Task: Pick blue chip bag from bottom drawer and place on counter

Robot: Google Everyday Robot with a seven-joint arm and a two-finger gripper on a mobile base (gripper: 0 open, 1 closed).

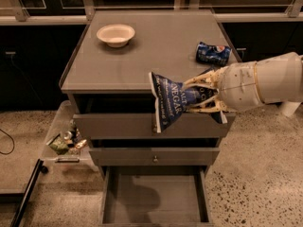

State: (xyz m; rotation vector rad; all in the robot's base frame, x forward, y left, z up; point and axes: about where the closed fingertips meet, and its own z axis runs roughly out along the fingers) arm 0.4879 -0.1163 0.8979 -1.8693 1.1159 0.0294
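The blue chip bag (169,100), dark blue foil with white lettering, hangs in the air in front of the cabinet's top drawer, level with the counter's front edge. My gripper (196,97) reaches in from the right and is shut on the bag's right end. The bottom drawer (155,197) is pulled open below, and its flat grey inside is bare. The counter (142,51) lies just behind and above the bag.
A white bowl (115,34) sits at the counter's back left. A crushed blue Pepsi can (213,54) lies at its right side. The top drawer (118,125) stands slightly open. A low tray (64,141) with small items sits left of the cabinet.
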